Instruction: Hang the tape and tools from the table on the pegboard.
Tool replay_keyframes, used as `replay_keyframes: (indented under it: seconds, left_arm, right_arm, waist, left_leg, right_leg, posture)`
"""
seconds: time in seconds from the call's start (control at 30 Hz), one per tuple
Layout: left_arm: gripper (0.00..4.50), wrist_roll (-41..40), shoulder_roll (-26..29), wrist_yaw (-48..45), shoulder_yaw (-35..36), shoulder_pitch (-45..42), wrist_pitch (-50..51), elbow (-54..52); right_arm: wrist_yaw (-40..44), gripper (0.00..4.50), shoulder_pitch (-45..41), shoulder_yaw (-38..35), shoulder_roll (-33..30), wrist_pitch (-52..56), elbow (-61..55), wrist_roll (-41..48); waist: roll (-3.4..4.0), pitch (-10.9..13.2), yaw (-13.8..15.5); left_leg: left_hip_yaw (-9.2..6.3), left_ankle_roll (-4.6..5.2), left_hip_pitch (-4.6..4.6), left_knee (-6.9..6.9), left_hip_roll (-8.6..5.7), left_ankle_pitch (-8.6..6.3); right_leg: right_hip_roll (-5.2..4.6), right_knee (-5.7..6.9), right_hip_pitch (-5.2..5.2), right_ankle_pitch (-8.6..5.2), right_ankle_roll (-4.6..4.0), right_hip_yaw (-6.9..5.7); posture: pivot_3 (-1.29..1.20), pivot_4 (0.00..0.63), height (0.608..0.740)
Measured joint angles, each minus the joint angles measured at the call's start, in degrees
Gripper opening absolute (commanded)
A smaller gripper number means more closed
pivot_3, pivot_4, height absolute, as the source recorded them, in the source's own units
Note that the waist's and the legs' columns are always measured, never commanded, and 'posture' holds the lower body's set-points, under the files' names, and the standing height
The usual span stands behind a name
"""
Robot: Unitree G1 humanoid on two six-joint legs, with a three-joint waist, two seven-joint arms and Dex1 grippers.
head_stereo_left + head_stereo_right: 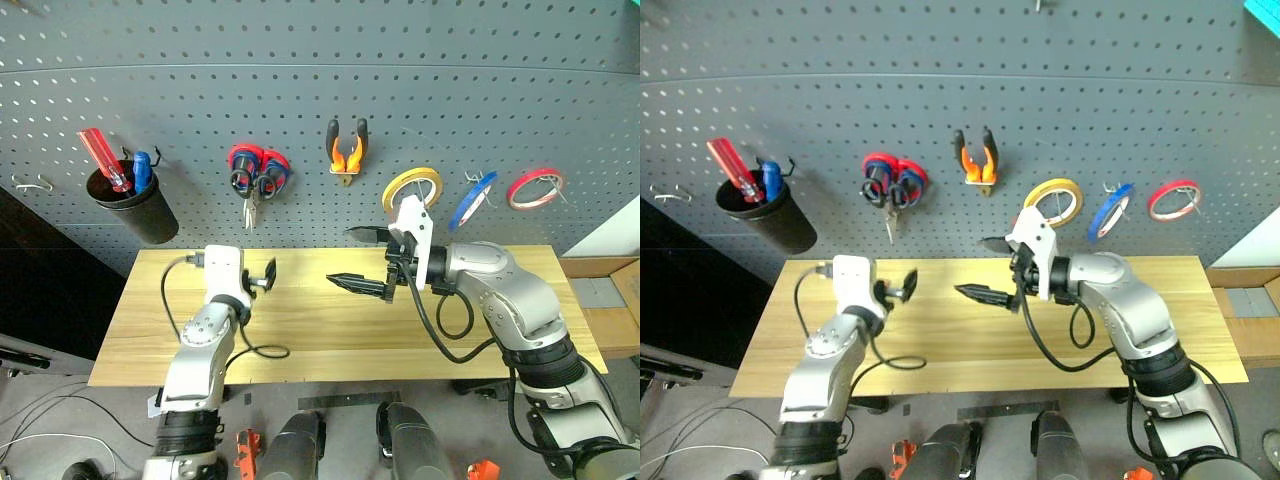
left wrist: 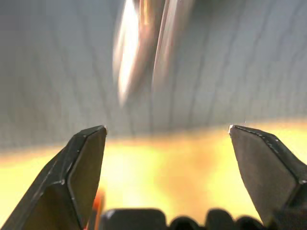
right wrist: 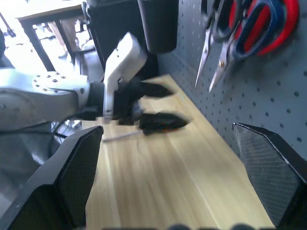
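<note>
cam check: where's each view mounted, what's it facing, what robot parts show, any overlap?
Head stereo pair: looks forward and down at the table and pegboard; both arms, left claw and right claw show.
Left wrist: looks along its open claw toward the pegboard; blurred scissor blades above.
Right wrist: looks along the table past its open claw at the left claw.
Shared: both wrist views catch the hung scissors.

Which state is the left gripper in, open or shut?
Open. The left gripper has its two black fingers standing wide apart in the left wrist view, nothing between them, the table beneath.
</note>
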Motion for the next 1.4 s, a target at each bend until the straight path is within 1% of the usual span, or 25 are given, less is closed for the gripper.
replay_keyframes:
  seconds: [0.1, 0.2, 0.3, 0.43, 0.6, 0.77, 0.9, 0.97, 1.13, 1.23, 1.37, 1.4]
  left_arm:
    - [4.44, -0.71, 4.3, -3.01, -0.3, 0.1, 7.56, 0.01]
    - [4.44, -2.14, 6.9, -5.26, 0.15, -2.12, 12.44, 0.16]
    - [4.44, -2.34, 9.47, -6.45, 0.36, -4.14, 14.6, 2.33]
    - [4.44, -2.7, 13.54, -8.09, 1.71, -4.49, 16.94, 6.9]
    - [4.44, -3.29, 14.72, -10.1, 2.4, -4.69, 17.32, 10.98]
    - [4.44, -2.96, 14.71, -11.83, 0.9, -6.96, 15.57, 15.26]
    - [4.44, -1.54, 14.75, -12.06, -1.23, -11.1, 13.15, 20.99]
    - [4.44, -0.83, 14.78, -13.02, -2.19, -13.81, 11.35, 25.64]
    - [4.44, 0.66, 14.75, -14.07, -3.51, -18.73, 8.46, 34.56]
    - [3.88, 1.38, 14.75, -14.36, -4.25, -19.54, 7.7, 37.54]
    - [2.57, 1.94, 14.75, -14.55, -4.35, -19.54, 7.58, 38.31]
    - [2.16, 1.94, 14.75, -14.61, -4.35, -19.52, 7.61, 38.24]
  right_arm:
    - [1.02, 4.5, 1.59, 1.93, -0.63, 1.33, -1.16, 0.24]
    - [1.16, 4.5, 3.28, 3.72, -0.78, 1.45, -1.03, -0.51]
    - [1.15, 4.5, 3.67, 4.34, -0.92, 1.45, -0.82, -0.87]
    - [0.95, 4.5, 5.41, 4.29, -1.1, 1.45, -0.7, -0.9]
    - [1.16, 4.5, 6.31, 4.54, -1.68, 0.66, -0.25, -1.92]
    - [1.23, 4.5, 6.35, 5.99, -2.48, -0.55, 0.44, -5.04]
    - [1.15, 4.5, 6.34, 8.07, -3.47, -1.17, 0.82, -7.74]
    - [1.24, 4.5, 6.41, 8.78, -4.12, -1.25, 0.82, -8.85]
    - [1.33, 4.5, 7.03, 9.11, -4.16, -1.26, 0.74, -9.59]
    - [1.32, 4.5, 7.04, 9.11, -4.15, -1.25, 0.66, -9.61]
    - [1.27, 4.5, 7.2, 9.1, -4.16, -1.14, 0.34, -9.62]
    - [1.27, 4.5, 7.28, 9.11, -4.16, -1.12, 0.05, -9.62]
  waist:
    - [0.0, 0.0, 0.08]
    - [-0.01, 0.0, 0.33]
    - [-0.01, 0.01, 0.3]
    - [-0.01, 0.01, 0.0]
    - [-0.01, 0.01, 0.15]
    - [-0.03, 0.02, 0.23]
    - [-0.06, 0.04, 0.24]
    - [-0.07, 0.04, 0.23]
    - [-0.12, 0.07, 0.01]
    - [-0.12, 0.07, -0.32]
    - [-0.18, 0.11, -0.91]
    - [-0.18, 0.11, -0.93]
  left_leg:
    - [-0.03, 0.0, 0.01, 0.01, 0.0, 0.0]
    - [-0.05, 0.0, 0.01, 0.05, -0.02, 0.0]
    - [-0.05, 0.0, 0.02, 0.04, -0.03, 0.0]
    - [-0.07, 0.0, 0.01, -0.05, 0.01, 0.0]
    - [-0.07, 0.0, 0.01, -0.02, -0.01, 0.0]
    - [-0.08, -0.01, 0.02, -0.02, -0.01, 0.0]
    - [-0.08, -0.01, 0.0, -0.02, -0.02, 0.0]
    - [-0.08, -0.01, 0.0, -0.02, -0.02, 0.0]
    - [-0.08, -0.01, -0.01, -0.02, -0.02, 0.0]
    - [-0.09, 0.0, -0.01, -0.02, -0.01, 0.0]
    - [-0.09, 0.0, -0.01, -0.02, -0.01, 0.0]
    - [-0.09, 0.0, -0.01, -0.02, -0.02, 0.0]
  right_leg:
    - [-0.01, 0.02, 0.04, 0.0, 0.0, 0.0]
    - [-0.02, 0.0, 0.08, 0.01, 0.01, -0.02]
    - [-0.03, 0.0, 0.06, 0.01, 0.01, 0.0]
    - [-0.01, -0.03, 0.0, 0.01, 0.0, 0.01]
    - [-0.03, -0.07, 0.04, 0.01, 0.0, 0.0]
    - [-0.05, -0.04, 0.05, 0.01, 0.0, -0.02]
    - [-0.05, -0.06, 0.04, 0.01, 0.0, -0.02]
    - [-0.05, -0.06, 0.04, 0.01, 0.0, -0.03]
    - [-0.05, -0.08, 0.03, 0.01, 0.0, -0.01]
    - [-0.05, -0.07, 0.03, 0.01, 0.0, -0.02]
    - [-0.05, -0.06, 0.03, 0.01, 0.0, -0.02]
    - [-0.05, -0.06, 0.03, 0.01, 0.0, -0.01]
  posture:
    - [-0.02, 0.236, 0.74]
    - [-0.02, 0.241, 0.74]
    - [-0.02, 0.246, 0.74]
    - [-0.02, 0.251, 0.74]
    - [-0.03, 0.255, 0.74]
    - [-0.03, 0.262, 0.74]
    - [-0.04, 0.269, 0.74]
    - [-0.04, 0.271, 0.74]
    - [-0.05, 0.272, 0.74]
    - [-0.06, 0.274, 0.74]
    - [-0.06, 0.276, 0.74]
    - [-0.06, 0.277, 0.74]
